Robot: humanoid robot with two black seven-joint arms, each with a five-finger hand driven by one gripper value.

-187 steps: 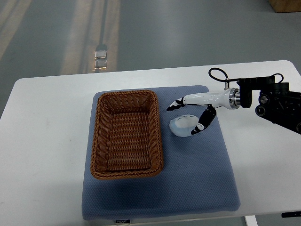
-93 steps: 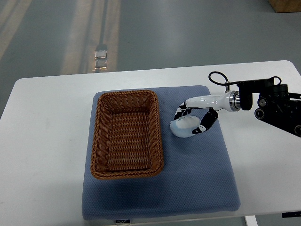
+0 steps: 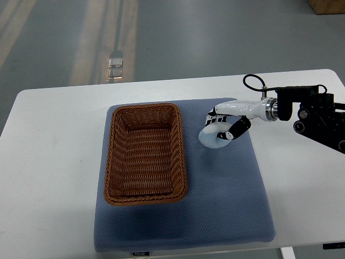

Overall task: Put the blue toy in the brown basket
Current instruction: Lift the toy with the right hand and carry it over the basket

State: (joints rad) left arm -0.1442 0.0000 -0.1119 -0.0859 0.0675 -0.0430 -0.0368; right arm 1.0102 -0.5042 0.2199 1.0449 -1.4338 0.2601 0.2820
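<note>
The blue toy (image 3: 213,137) is clamped in the right hand (image 3: 223,125) at right of centre, beside the brown basket (image 3: 144,154); being held only by fingertips, it could be dropped short of the rim

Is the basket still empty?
Empty: only bare weave shows inside the basket; the toy sits outside it in the right hand.
</note>
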